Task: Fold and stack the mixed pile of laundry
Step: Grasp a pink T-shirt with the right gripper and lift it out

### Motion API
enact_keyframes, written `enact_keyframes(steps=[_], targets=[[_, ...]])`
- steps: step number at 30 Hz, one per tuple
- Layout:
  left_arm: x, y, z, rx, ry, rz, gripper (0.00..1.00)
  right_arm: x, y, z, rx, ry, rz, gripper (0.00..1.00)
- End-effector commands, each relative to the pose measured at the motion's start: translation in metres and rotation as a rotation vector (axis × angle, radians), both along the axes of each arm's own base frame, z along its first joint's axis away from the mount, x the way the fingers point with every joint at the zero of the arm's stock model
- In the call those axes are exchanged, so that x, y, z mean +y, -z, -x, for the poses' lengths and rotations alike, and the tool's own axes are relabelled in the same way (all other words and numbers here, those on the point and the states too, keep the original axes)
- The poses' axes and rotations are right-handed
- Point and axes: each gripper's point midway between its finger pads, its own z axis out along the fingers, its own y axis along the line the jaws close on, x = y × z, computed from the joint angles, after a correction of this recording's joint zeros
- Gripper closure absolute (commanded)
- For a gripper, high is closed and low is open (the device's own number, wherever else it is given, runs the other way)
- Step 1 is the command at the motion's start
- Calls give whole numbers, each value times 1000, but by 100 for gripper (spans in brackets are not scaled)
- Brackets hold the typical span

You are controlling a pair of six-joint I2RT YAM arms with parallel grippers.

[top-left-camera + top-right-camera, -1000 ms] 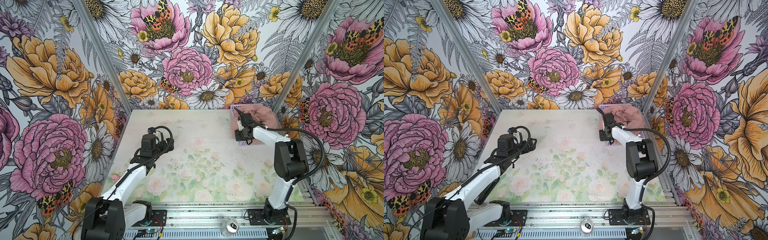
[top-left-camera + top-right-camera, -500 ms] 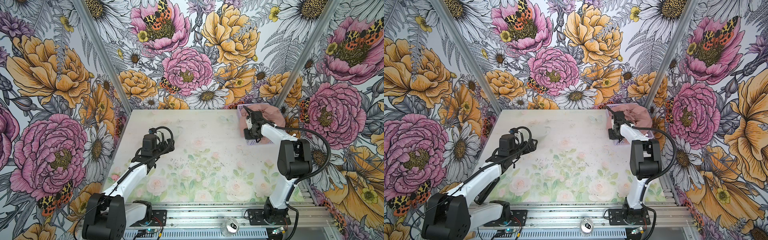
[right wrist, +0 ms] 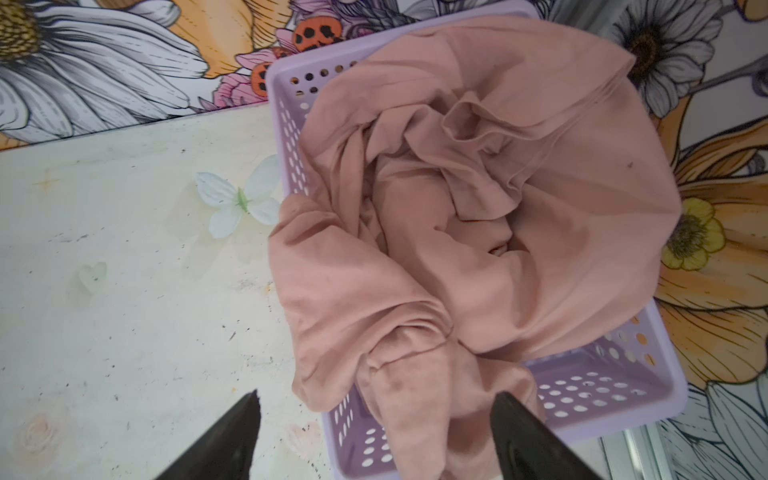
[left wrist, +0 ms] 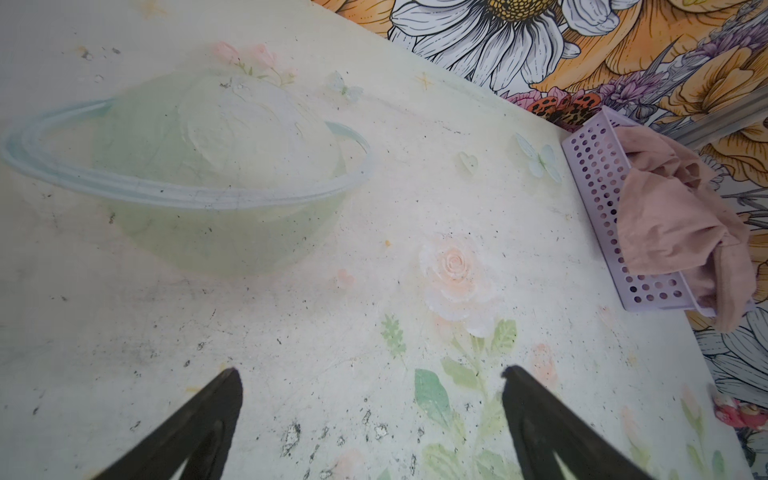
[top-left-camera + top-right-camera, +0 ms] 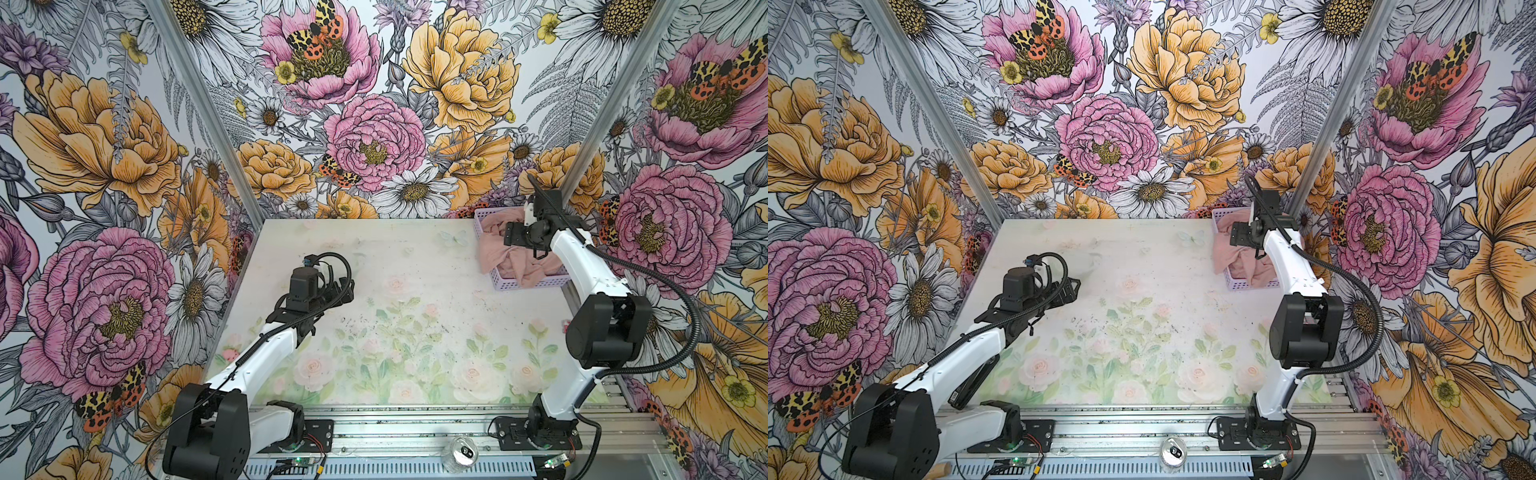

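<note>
— Where's the washing, then? I see none in the middle of the floral-printed tabletop point(image 5: 415, 332).

— All of it sits in the lavender perforated plastic basket point(image 3: 602, 399) at the far right corner, hard against the wall; the crumpled dusty-pink cloth garments point(image 3: 478, 216) fill it, one fold spilling over the rim toward the table and another hanging over the near wall; in a top view the pile point(image 5: 503, 257) looks the same, heaped and unsorted; I can't tell shirt from shorts in that bundle, and no print shows.

— And the arms?

— The right gripper point(image 3: 374, 405) hovers over the near end of the basket with its dark fingers point(image 3: 232, 436) spread wide, one over the table, the other over the hanging cloth; nothing is pinched. The left gripper point(image 4: 370, 374) hangs above the middle of the table, also spread and empty, well apart from the basket.

— So how would you take the first piece?

— I'd judge the draped fold the best hold; come down on one layer only, near an edge or hem, not the knotted middle, or two garments may lift together; lift straight up so the light basket doesn't drag or tip; then carry it to the open table where the left hand can help spread it.
</note>
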Motion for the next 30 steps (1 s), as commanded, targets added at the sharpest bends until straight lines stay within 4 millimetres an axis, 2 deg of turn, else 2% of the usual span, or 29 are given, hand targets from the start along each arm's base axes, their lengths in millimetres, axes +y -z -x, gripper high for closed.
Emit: enact_keyframes(steps=[1, 3, 5, 6, 7, 8, 12, 14, 16, 19, 21, 25, 30], targets=[[-9, -12, -6, -25, 25, 25, 1, -4, 59, 0, 148, 58, -46, 19], [-9, -13, -6, -28, 24, 24, 1, 0, 75, -6, 171, 64, -94, 36], [-9, -14, -7, -31, 24, 26, 1, 0, 78, -10, 164, 76, -109, 69], [-10, -16, -7, -34, 24, 27, 1, 0, 73, -12, 146, 87, -111, 84], [-9, -18, -8, -36, 23, 27, 1, -1, 63, -13, 116, 93, -111, 95], [-9, -19, -7, -36, 24, 27, 1, -1, 51, -14, 85, 95, -108, 100], [-8, -30, -7, -58, 19, 22, 1, 3, -23, -11, -80, 77, -81, 100], [-7, -36, -6, -71, 14, 18, 1, 13, -73, -5, -186, 39, -88, 100], [-4, -42, -6, -87, 5, 13, 1, 28, -123, 4, -294, -16, -105, 100], [-2, -53, -5, -115, -7, 12, 1, 55, -187, 20, -431, -115, -136, 100], [0, -60, -4, -131, -16, 8, 1, 78, -230, 33, -524, -200, -162, 100], [5, -75, -1, -165, -35, 2, 1, 135, -302, 63, -667, -414, -252, 100], [12, -87, 7, -193, -64, -8, 1, 209, -386, 123, -848, -691, -359, 100]])
